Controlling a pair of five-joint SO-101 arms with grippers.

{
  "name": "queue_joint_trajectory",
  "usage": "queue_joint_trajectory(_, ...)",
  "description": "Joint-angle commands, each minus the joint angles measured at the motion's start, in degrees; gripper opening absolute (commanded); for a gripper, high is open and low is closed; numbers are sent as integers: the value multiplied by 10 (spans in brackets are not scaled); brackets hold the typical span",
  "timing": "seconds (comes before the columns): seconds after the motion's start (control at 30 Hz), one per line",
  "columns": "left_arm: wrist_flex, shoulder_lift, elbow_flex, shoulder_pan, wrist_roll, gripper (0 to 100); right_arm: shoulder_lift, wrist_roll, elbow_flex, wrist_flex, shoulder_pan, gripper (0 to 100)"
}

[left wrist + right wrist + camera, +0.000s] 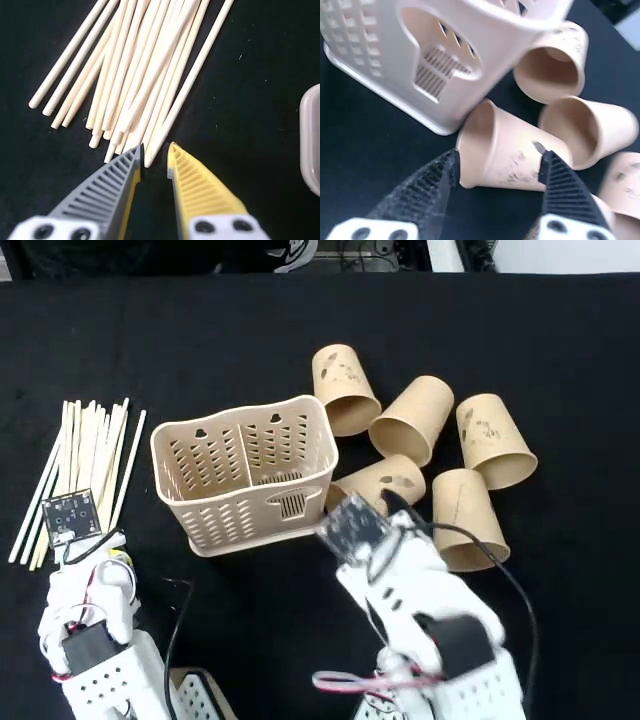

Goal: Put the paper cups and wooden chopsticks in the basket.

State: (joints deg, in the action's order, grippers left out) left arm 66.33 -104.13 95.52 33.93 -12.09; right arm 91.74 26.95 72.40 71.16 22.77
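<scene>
Basket (245, 470) upright at the middle of the black surface (560, 340). Chopsticks (85, 455) lie flat in a loose bundle well to its left. Left gripper (155, 152) sits at the bundle's near ends, fingers slightly parted, with one stick's tip between them. Five paper cups (415, 420) lie on their sides right of the basket. Right gripper (500, 160) is spread wide astride the nearest cup (505, 135), whose mouth is just beside the basket's near right corner.

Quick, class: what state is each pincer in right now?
Left pincer: open, empty, tips at the chopsticks.
Right pincer: open, astride a paper cup lying sideways.
</scene>
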Motion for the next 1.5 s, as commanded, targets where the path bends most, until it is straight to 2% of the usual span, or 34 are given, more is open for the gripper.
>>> queue_joint_trajectory(0.0, -11, -4, -5, -2, -5, 102, -79, -25, 87, -162, 11, 335)
queue_joint_trajectory(0.07, -11, -4, -5, -2, -5, 102, -87, -18, 124, -217, -9, 339)
queue_joint_trajectory(0.23, -11, -4, -4, -2, -27, 102, -58, 90, 204, -327, -120, 313)
queue_joint_trajectory(0.3, -11, -4, -4, -4, -32, 102, -32, 120, 230, -341, -129, 241)
queue_joint_trajectory(0.4, -11, -4, -4, -5, -32, 102, 23, 130, 247, -340, -127, 68)
queue_joint_trajectory(0.43, -11, -4, -4, -5, -32, 102, 44, 123, 247, -333, -127, 11)
queue_joint_trajectory(0.63, -11, -4, -4, -6, -33, 102, 175, 88, 173, -200, -138, 11)
queue_joint_trajectory(0.93, -10, -4, -3, -4, -33, 102, 143, 63, -95, -27, -226, 11)
queue_joint_trajectory(1.1, -10, -4, -3, -4, -33, 102, 141, -6, -217, 47, -237, 11)
queue_joint_trajectory(1.33, -10, -4, -3, -4, -33, 102, 17, -134, -386, 56, -229, 11)
queue_joint_trajectory(1.47, -10, -4, -1, -4, -33, 102, -116, -154, -513, 60, -120, 11)
